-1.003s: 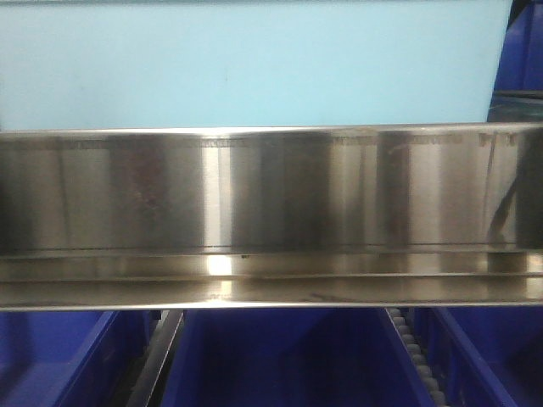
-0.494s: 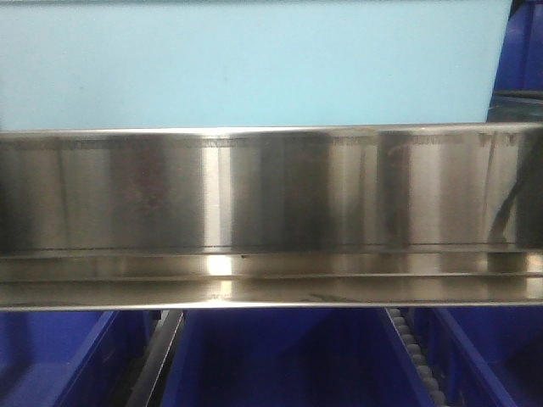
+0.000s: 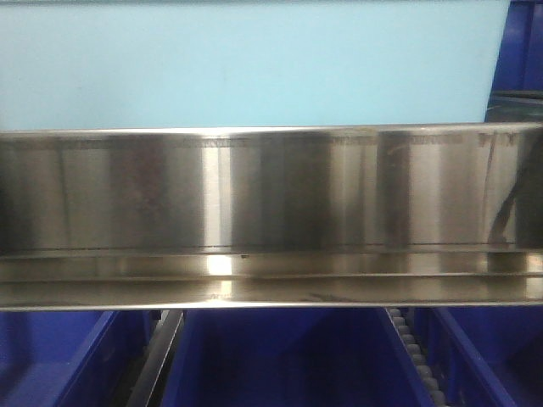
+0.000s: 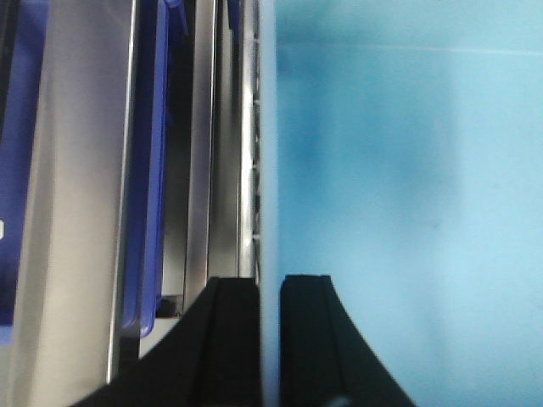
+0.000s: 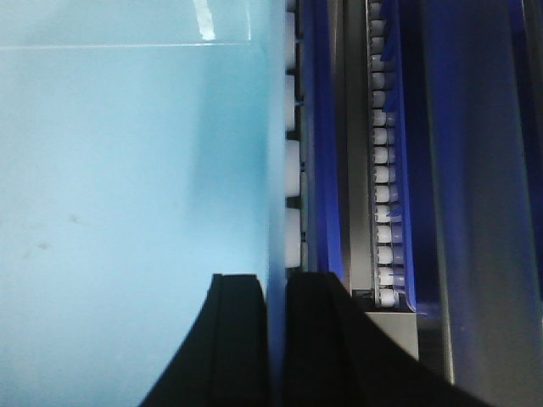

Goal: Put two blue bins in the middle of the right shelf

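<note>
A pale sky-blue bin (image 3: 246, 68) fills the top of the front view, just above and behind the shiny steel front rail of the right shelf middle (image 3: 271, 212). My left gripper (image 4: 270, 292) is shut on the left wall of this blue bin (image 4: 407, 212), one finger inside and one outside. My right gripper (image 5: 276, 292) is shut on the right wall of the blue bin (image 5: 127, 186) in the same way. Only one pale bin shows.
Dark blue bins (image 3: 280, 360) sit on the tier below the rail, with roller tracks (image 3: 411, 352) between them. Another dark blue bin (image 3: 519, 47) stands at the right of the pale bin. Steel uprights (image 4: 81, 203) and rollers (image 5: 383, 170) run close beside both grippers.
The pale bin has edged very slightly, its right edge and top line shifting a few pixels. The rail and lower bins look the same.
</note>
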Controlling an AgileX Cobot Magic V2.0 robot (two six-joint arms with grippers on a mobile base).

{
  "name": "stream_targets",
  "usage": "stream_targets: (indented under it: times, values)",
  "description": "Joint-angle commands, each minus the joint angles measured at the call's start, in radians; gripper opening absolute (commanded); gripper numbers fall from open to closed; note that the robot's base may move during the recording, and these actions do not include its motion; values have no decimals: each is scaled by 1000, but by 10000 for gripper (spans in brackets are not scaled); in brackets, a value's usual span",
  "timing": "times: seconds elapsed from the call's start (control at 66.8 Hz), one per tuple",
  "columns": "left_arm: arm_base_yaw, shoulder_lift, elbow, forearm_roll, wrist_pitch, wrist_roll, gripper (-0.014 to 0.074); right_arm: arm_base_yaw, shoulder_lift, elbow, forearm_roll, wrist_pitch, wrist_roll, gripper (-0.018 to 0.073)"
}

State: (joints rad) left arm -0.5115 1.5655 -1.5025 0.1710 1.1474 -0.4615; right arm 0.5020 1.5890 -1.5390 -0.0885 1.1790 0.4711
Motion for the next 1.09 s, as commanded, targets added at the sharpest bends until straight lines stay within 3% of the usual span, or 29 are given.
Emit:
stream_targets:
  times: [0.0, 0.105, 0.269, 0.419, 0.644, 0.808, 1.078]
  values:
    - [-3, -5, -37, 27, 34, 5, -111, 0, -5, -34, -36, 10, 1, -167]
    - [-10, -8, -80, 56, 58, -11, -111, 11, -5, -75, -82, 29, 16, -167]
    - [-75, -14, -179, 186, 74, -48, -111, 62, -5, -177, -201, 42, 49, -167]
    - [-116, -16, -282, 191, 74, -48, -111, 92, -7, -290, -212, 42, 49, -167]
    - [-121, -16, -402, 210, 35, -48, -111, 100, -7, -372, -307, 13, 49, -167]
    - [-121, -18, -417, 261, -29, -48, -111, 100, -7, -375, -315, -71, 49, -167]
    - [-121, -18, -417, 265, -82, -48, -111, 100, -7, -375, -347, -165, 49, -167]
